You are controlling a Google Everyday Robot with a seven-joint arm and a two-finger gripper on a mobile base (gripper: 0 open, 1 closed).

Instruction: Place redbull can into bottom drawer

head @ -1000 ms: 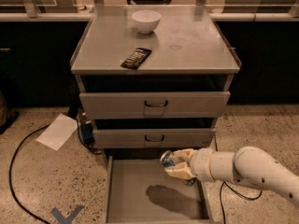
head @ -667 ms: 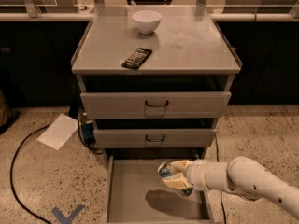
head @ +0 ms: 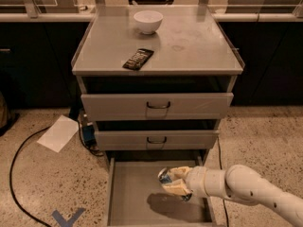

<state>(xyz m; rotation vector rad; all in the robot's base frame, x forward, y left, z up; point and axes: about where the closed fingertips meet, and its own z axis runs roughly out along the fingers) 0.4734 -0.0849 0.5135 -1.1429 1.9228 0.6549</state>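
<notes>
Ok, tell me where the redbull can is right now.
The slim blue-and-silver redbull can is held in the gripper, low in the camera view, over the right-centre floor of the open grey metal bottom drawer.

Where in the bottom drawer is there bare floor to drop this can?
The bottom drawer shows bare floor everywhere visible. The widest patch lies between its left wall and the gripper, which holds the redbull can over the right-centre. The right side is tightest, where the arm crosses the drawer's right wall.
</notes>
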